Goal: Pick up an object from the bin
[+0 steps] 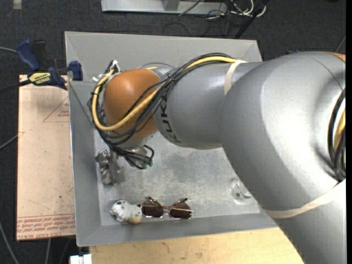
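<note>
My gripper (111, 169) hangs under the orange wrist cover, low over the bin's left side and close to the floor. Nothing shows in it. Nearest to it, along the front wall, lies a small white and tan ball-like toy (125, 212). A pair of sunglasses with brown lenses (168, 209) lies right beside the toy. Both sit a short way in front of the gripper and apart from it.
A small clear plastic thing (240, 192) lies on the floor at the front right, partly under the arm. The thick grey arm covers the bin's middle and right. The left wall stands close beside the gripper.
</note>
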Tool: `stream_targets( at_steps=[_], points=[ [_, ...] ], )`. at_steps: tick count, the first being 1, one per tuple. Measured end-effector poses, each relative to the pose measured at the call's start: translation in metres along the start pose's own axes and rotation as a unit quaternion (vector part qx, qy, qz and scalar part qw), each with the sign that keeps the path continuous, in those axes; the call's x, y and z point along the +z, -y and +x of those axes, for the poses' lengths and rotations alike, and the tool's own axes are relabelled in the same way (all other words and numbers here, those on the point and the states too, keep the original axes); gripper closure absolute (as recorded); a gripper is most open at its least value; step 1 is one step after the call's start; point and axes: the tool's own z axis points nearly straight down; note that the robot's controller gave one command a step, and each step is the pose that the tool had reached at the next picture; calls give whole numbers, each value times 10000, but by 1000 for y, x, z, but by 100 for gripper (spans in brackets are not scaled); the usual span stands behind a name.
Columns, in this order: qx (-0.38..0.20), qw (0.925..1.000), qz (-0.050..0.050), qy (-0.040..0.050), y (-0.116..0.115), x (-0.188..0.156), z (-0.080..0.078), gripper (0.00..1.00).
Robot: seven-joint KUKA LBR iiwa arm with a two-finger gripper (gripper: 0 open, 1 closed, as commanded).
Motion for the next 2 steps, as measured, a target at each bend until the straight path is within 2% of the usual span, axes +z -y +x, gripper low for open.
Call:
stream_targets(
  at_steps=[1,2],
  points=[
    [-1,10000,-4,-25,0,-4,1,100],
    [1,10000,-10,-63,-1,-25,3,100]
  ],
)
